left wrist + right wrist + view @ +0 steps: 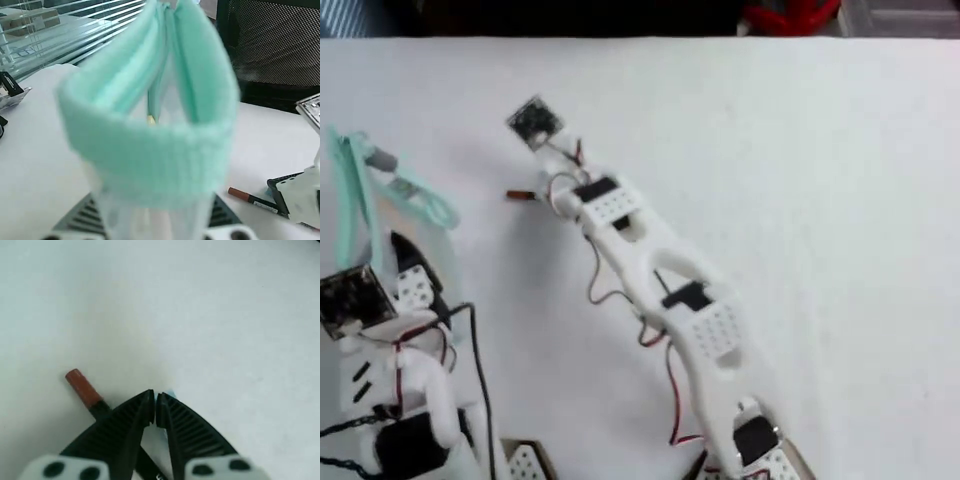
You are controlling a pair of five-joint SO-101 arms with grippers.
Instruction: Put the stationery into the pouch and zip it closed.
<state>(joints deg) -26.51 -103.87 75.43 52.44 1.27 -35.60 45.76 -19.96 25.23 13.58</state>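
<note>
Seeing left fingers (75,222) clamped on mint pouch (150,150), mouth gaping. My right fingers (132,427) pinched tip to tip, brown-capped pen (82,387) lying on tabletop (225,315) just beside them.

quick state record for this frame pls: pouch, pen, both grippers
pouch: mint green with a clear body, zip open, held upright
left gripper: shut on the pouch's lower part
pen: red-brown end, lying on the white table, outside the pouch
right gripper: fingertips nearly together, over the pen; it does not grip the pen
task state: pen not yet in, zip not yet closed
</note>
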